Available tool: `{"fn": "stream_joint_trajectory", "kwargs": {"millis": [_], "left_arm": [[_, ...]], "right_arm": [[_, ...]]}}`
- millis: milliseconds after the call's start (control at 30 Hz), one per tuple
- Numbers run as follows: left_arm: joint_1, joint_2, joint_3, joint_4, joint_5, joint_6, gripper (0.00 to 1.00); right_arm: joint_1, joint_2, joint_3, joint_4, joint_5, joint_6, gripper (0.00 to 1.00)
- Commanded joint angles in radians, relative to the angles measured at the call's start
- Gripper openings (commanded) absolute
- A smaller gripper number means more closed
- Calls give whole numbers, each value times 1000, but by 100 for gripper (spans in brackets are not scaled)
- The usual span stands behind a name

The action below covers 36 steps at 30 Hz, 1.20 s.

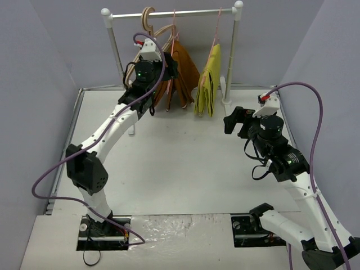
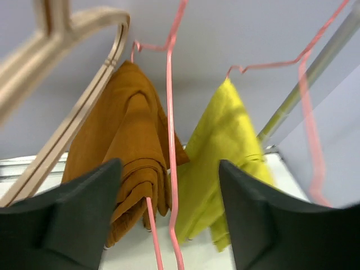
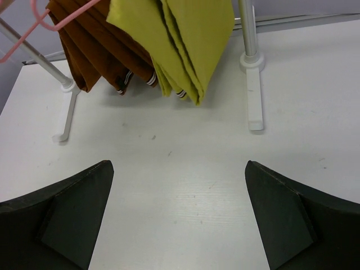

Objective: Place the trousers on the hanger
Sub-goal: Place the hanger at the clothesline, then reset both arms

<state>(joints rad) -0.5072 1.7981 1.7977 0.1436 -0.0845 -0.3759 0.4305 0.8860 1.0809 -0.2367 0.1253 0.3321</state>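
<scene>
The rust-brown trousers (image 1: pixel 179 79) hang folded over a thin pink wire hanger (image 1: pixel 174 25) on the rail. In the left wrist view the trousers (image 2: pixel 126 140) drape over that hanger (image 2: pixel 170 140), whose wires run down between my fingers without touching them. My left gripper (image 2: pixel 169 169) is open, raised close against the trousers (image 3: pixel 95 50) from the left side (image 1: pixel 164 64). My right gripper (image 1: pixel 233 121) hovers low over the table at the right, wide open (image 3: pixel 179 166), with only bare table between its fingers.
A mustard-yellow garment (image 1: pixel 209 79) hangs on a second pink hanger (image 1: pixel 216 28) to the right. A beige wooden hanger (image 1: pixel 149 22) hangs at the left. The white rack rail (image 1: pixel 185 12) stands on two posts, with a foot (image 3: pixel 256 107) on the table.
</scene>
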Motion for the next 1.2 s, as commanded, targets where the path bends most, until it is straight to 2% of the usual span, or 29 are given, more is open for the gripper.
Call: {"fn": "stream_joint_trajectory", "kwargs": {"millis": [0, 67, 133, 167, 300, 400, 433, 533, 633, 767, 1000, 1167], "left_arm": [[9, -224, -13, 30, -26, -20, 72], [9, -281, -29, -60, -24, -12, 87], [9, -362, -50, -137, -27, -5, 95], [9, -391, -58, -248, -32, 11, 96], [10, -571, -124, -491, -89, 55, 94], [12, -716, -234, -646, -202, 74, 94], [12, -800, -314, -688, -257, 86, 95], [12, -933, -507, -710, -369, 114, 95], [13, -1133, -651, -723, -449, 106, 94], [13, -1267, -733, -746, -495, 100, 95], [13, -1346, -776, -863, -551, 88, 95], [13, -1349, -807, -849, -571, 80, 94]], "right_arm": [[-7, -18, 62, -6, 63, -39, 100], [-9, -22, 88, -25, 105, -53, 100], [-9, -36, 123, -38, 146, -70, 100], [-9, -44, 134, -36, 184, -80, 100], [-7, -84, 189, -38, 282, -140, 100], [-9, -111, 206, -35, 349, -205, 100], [-7, -116, 195, -33, 359, -237, 100], [-7, -140, 154, -10, 421, -272, 100], [-7, -165, 103, 3, 444, -275, 100], [-7, -171, 65, 7, 442, -258, 100], [-7, -186, 48, 5, 444, -243, 99], [-7, -202, 31, 7, 442, -235, 99]]}}
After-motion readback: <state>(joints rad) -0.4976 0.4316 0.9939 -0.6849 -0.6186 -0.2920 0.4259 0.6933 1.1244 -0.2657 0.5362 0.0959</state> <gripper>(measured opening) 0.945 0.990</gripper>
